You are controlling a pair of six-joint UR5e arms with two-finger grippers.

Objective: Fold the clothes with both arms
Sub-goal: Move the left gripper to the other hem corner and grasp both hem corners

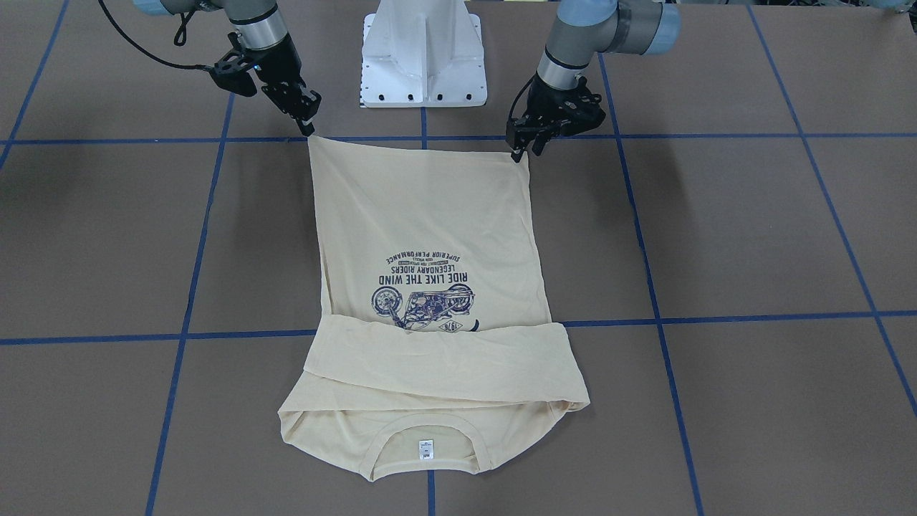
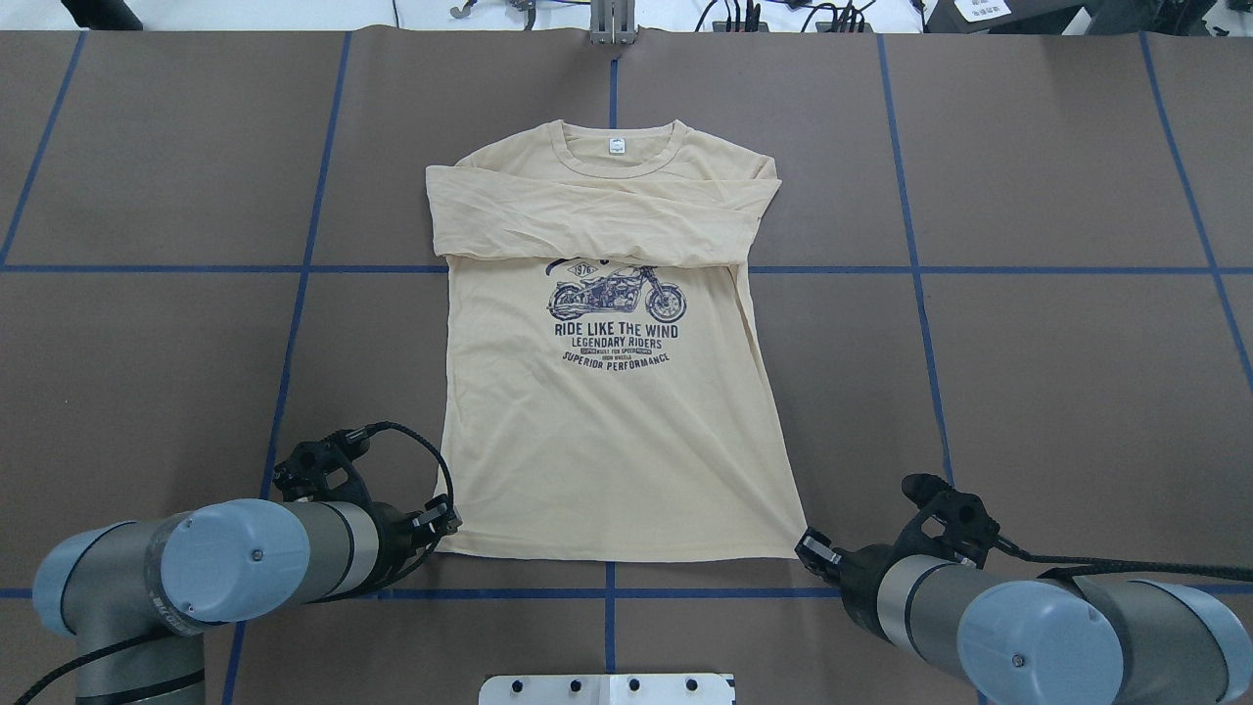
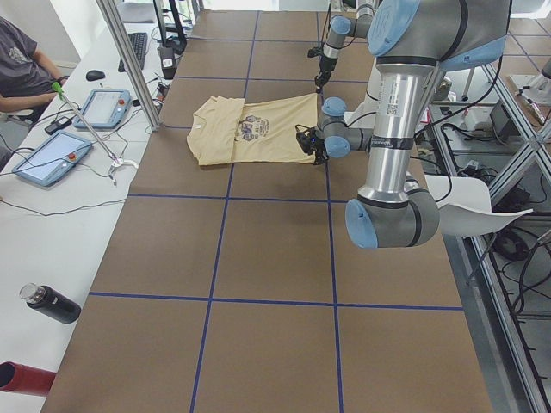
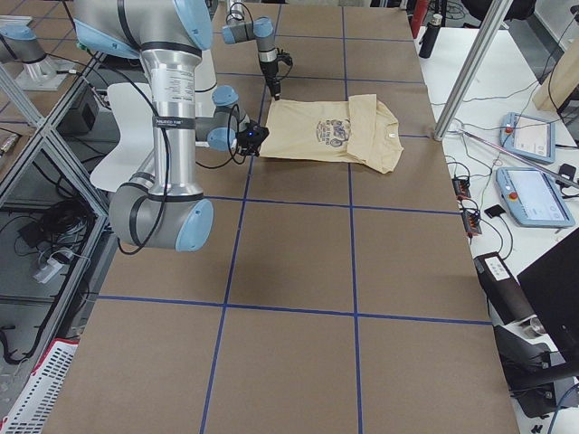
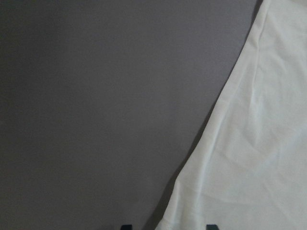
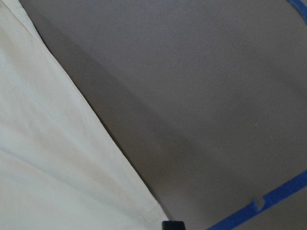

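The cream-yellow T-shirt [image 1: 430, 215] [image 2: 607, 441] lies flat, print up, with both long sleeves folded across its chest below the neck label. Its hem faces the robot. My left gripper [image 1: 526, 152] [image 2: 445, 519] sits at the hem's left corner. In the left wrist view its two fingertips [image 5: 125, 226] stand apart with the cloth [image 5: 259, 143] corner between them, so it is open. My right gripper [image 1: 309, 129] [image 2: 811, 550] is at the other hem corner. There its fingertips [image 6: 172, 224] look pressed together against the cloth [image 6: 48, 167] corner.
The white pedestal base [image 1: 424, 54] stands just behind the hem, between the arms. Blue tape lines cross the brown table. A side bench with tablets [image 3: 52, 155] and a seated person [image 3: 21, 69] lies beyond the collar end. A black bottle [image 3: 52, 303] rests on that bench.
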